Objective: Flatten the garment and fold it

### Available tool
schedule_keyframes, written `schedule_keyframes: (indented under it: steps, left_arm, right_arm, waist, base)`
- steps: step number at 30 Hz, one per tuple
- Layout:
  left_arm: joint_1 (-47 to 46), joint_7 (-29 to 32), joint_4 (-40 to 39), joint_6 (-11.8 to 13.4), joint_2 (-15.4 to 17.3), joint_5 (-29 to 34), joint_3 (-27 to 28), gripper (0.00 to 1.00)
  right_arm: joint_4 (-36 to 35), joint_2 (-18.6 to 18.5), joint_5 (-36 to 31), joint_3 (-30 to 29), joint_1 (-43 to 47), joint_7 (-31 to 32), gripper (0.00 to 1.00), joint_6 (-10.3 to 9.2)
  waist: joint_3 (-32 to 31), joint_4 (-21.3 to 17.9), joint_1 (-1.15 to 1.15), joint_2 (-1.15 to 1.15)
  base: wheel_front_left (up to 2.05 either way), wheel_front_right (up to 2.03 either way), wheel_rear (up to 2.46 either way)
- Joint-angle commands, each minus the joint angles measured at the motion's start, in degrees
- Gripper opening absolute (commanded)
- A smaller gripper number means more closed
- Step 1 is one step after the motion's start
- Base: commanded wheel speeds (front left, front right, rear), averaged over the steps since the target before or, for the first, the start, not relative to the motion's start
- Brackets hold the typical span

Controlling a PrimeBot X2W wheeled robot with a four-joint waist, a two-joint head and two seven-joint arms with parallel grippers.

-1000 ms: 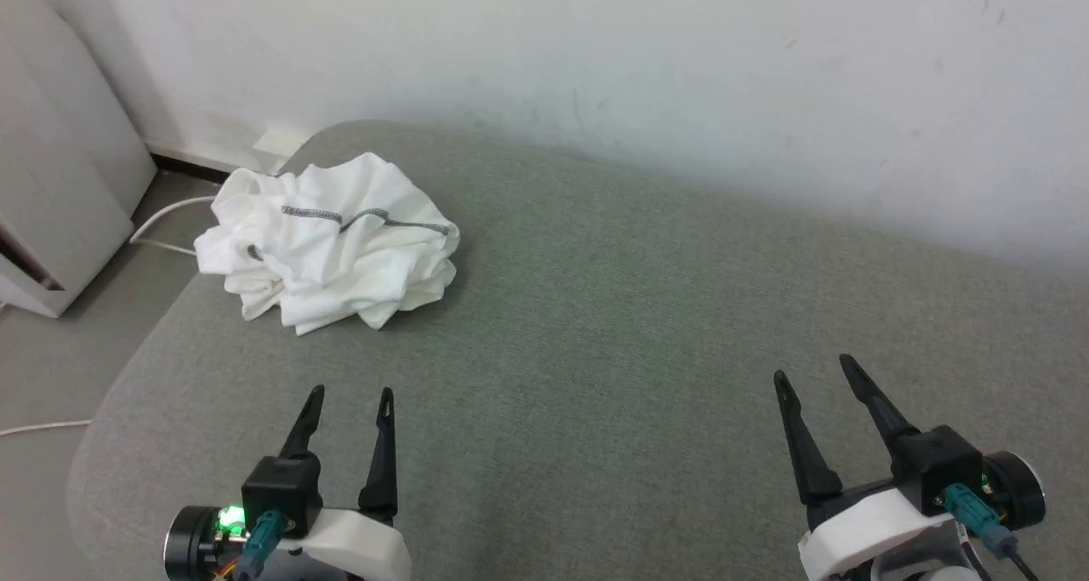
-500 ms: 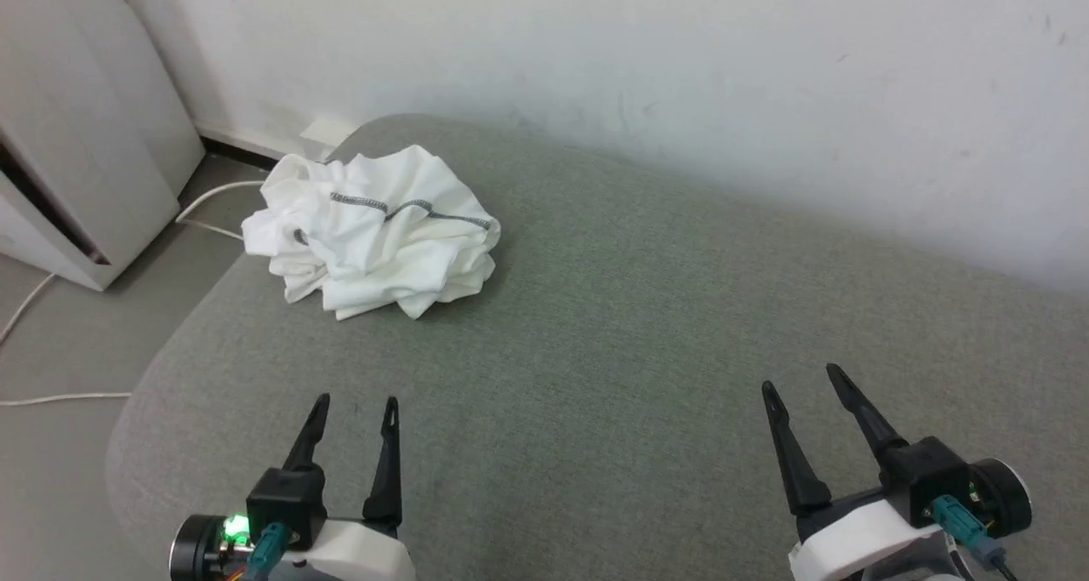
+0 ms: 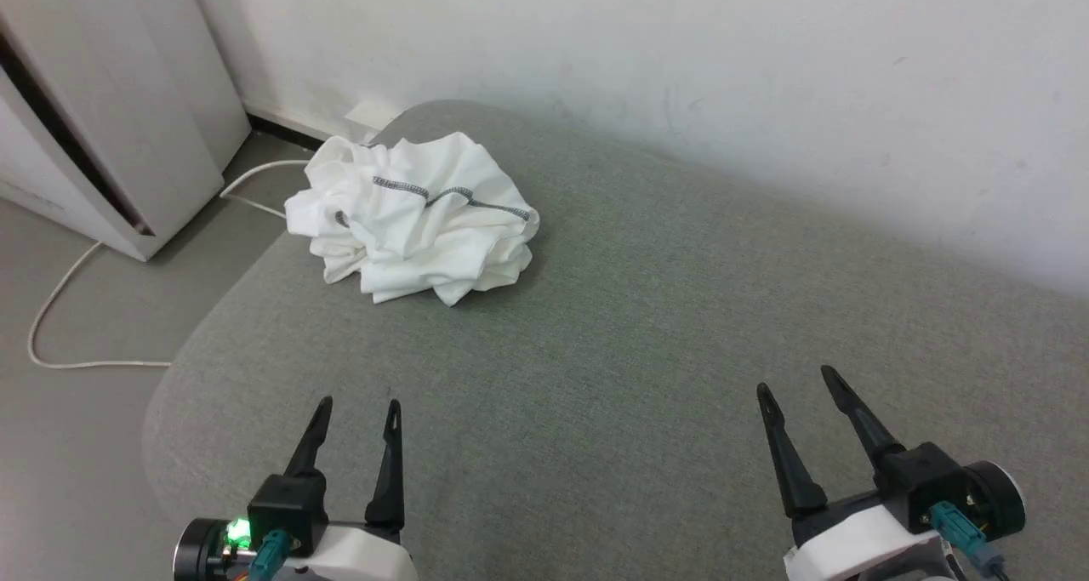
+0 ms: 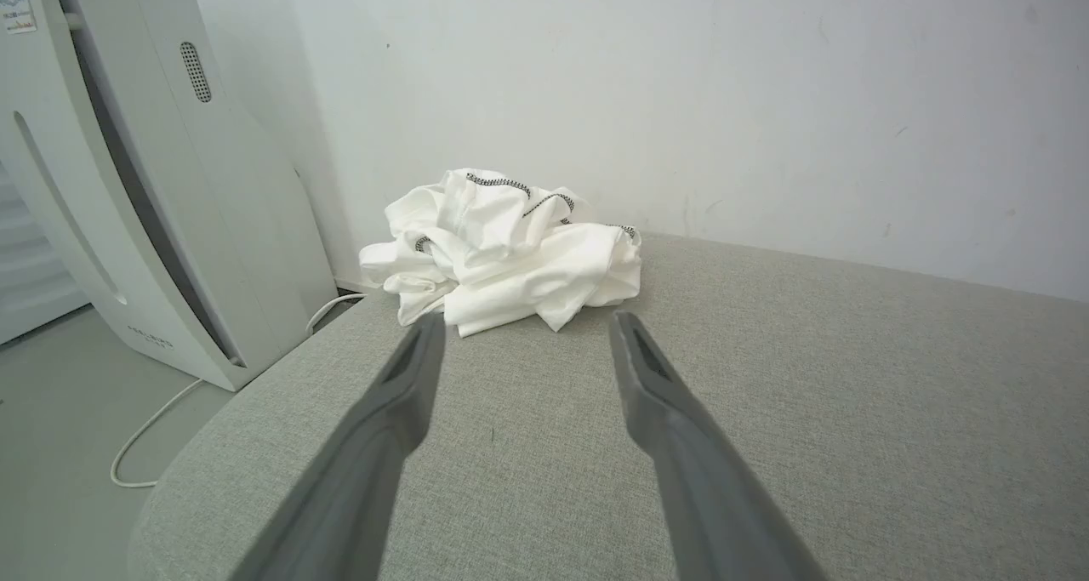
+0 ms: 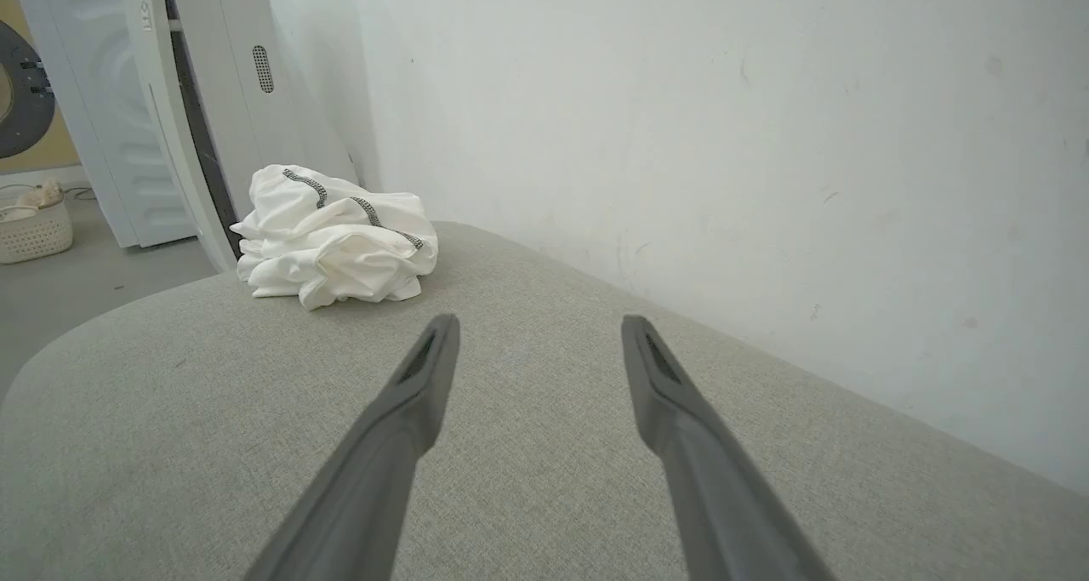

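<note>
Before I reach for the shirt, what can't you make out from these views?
Shirt: sleeves, collar, hem; every view, buried in its own bunched folds.
Floor cable: where it leads; head view, it passes under the cushion.
White appliance: top; head view, cut by frame edge.

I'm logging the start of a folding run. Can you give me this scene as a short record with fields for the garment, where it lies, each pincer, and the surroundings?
garment: white with dark stitching, crumpled in a heap, not flattened
place: far left end of the grey padded surface, near the wall
left pincer: open, empty, short of the garment
right pincer: open, empty, farther from it
floor: white cable, white appliance
</note>
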Motion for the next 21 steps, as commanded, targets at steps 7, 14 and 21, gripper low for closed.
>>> schedule_keyframes:
  steps: [7,14,21]
  left_arm:
    - [0.4,-1.3,0.3,-0.4,0.3,-0.1,-0.5,1.00]
    - [0.3,-1.4,0.3,-0.5,0.3,-0.1,-0.4,1.00]
    - [0.3,-1.4,0.3,-0.6,0.3,0.0,-0.3,1.00]
  right_arm:
    - [0.6,0.2,0.5,0.5,0.2,-1.4,1.00,-0.12]
    - [0.7,0.2,0.5,0.4,0.2,-1.5,1.00,-0.12]
    - [0.8,0.2,0.7,0.2,0.4,-1.5,1.00,-0.12]
  waist:
    - [0.4,1.9,0.00,0.00]
    - [0.3,2.0,0.00,0.00]
    - [0.4,2.0,0.00,0.00]
  base:
    - [0.00,0.00,0.00]
    - [0.00,0.00,0.00]
    - [0.00,0.00,0.00]
